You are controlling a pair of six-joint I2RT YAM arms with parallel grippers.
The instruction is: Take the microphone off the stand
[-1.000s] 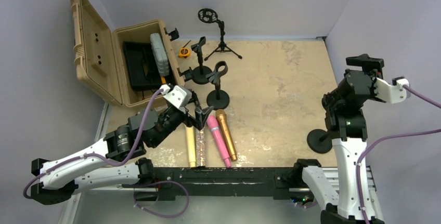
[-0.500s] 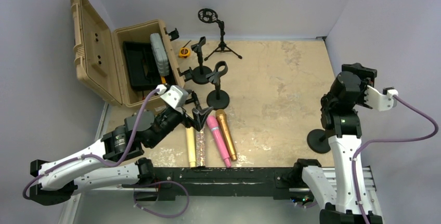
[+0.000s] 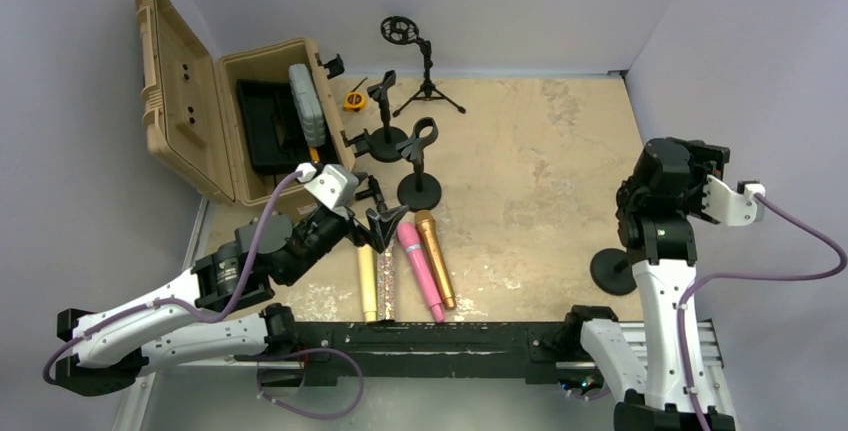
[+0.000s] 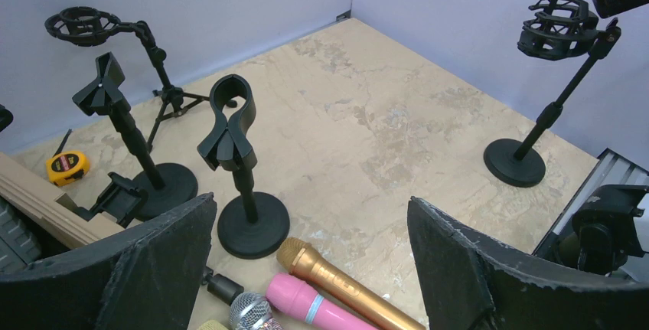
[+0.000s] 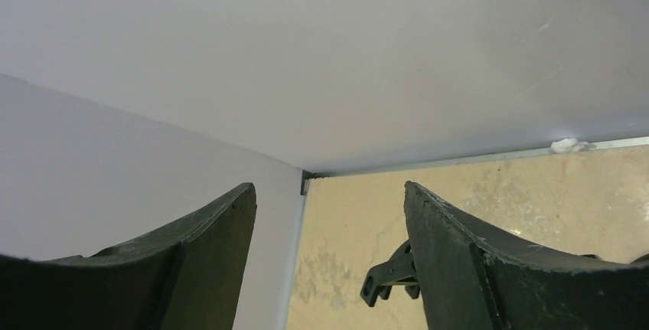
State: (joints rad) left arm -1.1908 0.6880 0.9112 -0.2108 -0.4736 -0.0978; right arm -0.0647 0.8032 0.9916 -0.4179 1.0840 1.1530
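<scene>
Several microphones lie side by side on the table: a gold one (image 3: 436,256), a pink one (image 3: 420,269), a silver glitter one (image 3: 386,276) and a cream one (image 3: 367,281). My left gripper (image 3: 385,219) is open and empty high above the table. In the left wrist view (image 4: 310,204) the gold mic (image 4: 344,288) and pink mic (image 4: 306,303) lie between the fingers. The clip stand (image 3: 418,166) behind them holds nothing. My right gripper (image 3: 700,154) is open and empty, raised over the shock-mount stand (image 4: 562,27), and faces the wall corner in its wrist view (image 5: 327,188).
An open tan case (image 3: 250,121) stands at the back left. A second clip stand (image 3: 383,121), a tripod stand with a ring mount (image 3: 415,61) and a yellow tape measure (image 3: 353,101) are behind. The right stand's round base (image 3: 612,271) sits by the right arm.
My right gripper has swung down and back toward the arm's base. My left gripper has stayed in place, open over the microphones.
</scene>
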